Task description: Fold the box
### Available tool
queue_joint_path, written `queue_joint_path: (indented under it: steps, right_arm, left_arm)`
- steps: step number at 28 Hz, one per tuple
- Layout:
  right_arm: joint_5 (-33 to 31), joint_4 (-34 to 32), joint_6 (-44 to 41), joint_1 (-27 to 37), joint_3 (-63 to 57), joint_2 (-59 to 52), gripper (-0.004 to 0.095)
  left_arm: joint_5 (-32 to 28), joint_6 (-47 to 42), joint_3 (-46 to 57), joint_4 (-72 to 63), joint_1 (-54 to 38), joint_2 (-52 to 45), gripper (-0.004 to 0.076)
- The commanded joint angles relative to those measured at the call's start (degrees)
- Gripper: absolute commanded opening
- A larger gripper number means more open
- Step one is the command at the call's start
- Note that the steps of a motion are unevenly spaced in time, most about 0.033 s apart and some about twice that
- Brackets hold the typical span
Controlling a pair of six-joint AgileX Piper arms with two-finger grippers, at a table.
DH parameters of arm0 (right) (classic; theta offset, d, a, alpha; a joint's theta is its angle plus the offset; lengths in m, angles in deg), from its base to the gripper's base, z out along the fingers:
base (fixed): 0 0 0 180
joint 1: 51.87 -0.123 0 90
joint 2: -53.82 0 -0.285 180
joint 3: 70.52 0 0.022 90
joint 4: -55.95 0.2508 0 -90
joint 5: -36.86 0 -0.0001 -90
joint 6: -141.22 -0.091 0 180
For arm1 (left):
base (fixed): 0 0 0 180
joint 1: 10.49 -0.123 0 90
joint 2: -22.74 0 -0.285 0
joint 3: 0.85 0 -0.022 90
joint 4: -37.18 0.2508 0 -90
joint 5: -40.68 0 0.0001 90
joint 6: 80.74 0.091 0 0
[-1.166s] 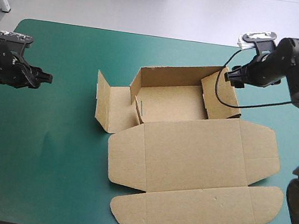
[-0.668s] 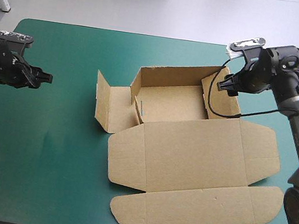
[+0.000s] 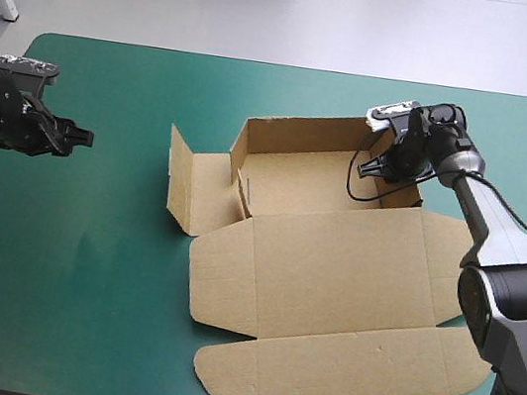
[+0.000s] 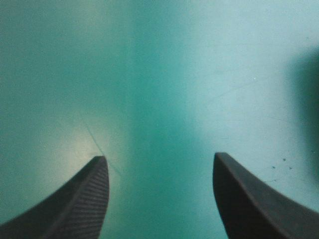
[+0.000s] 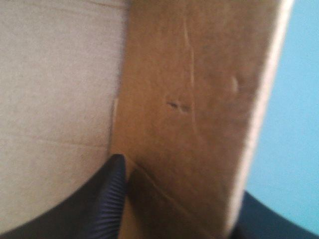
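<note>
Roughly centred, the brown box [image 3: 332, 269] lies on the teal-green cover [image 3: 88, 230].

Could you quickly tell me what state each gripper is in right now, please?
Left gripper: open, holding nothing, over the teal-green cover.
Right gripper: open, astride a raised side wall of the box, not clamped on it.

I see only the table [image 3: 80, 279] under its teal-green cover. Up close I make out 1 thin scratch [image 4: 94, 142] and a few dark specks [image 4: 278, 162].
</note>
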Motion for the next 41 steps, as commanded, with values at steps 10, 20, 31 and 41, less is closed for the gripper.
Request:
queue_joint_path:
  steps: [10,20,31,41]
  right_arm:
    - [3.57,4.37,0.53,2.87,1.59,-8.20,-0.0019]
    - [3.85,35.65,16.54,16.18,1.59,-20.13,-0.0019]
    - [-1.55,42.09,19.71,19.58,1.59,-26.48,-0.0019]
    - [-1.92,44.32,20.92,19.58,1.47,-26.37,-0.0019]
  left_arm:
    - [-2.77,2.84,-1.29,-3.11,0.02,-2.36,0.0438]
    - [-11.09,6.54,6.97,-11.56,0.02,-2.36,0.0438]
    - [-10.33,29.67,10.75,-50.61,0.02,0.23,0.0438]
    - [1.63,44.50,10.75,-82.08,1.38,1.52,0.0438]
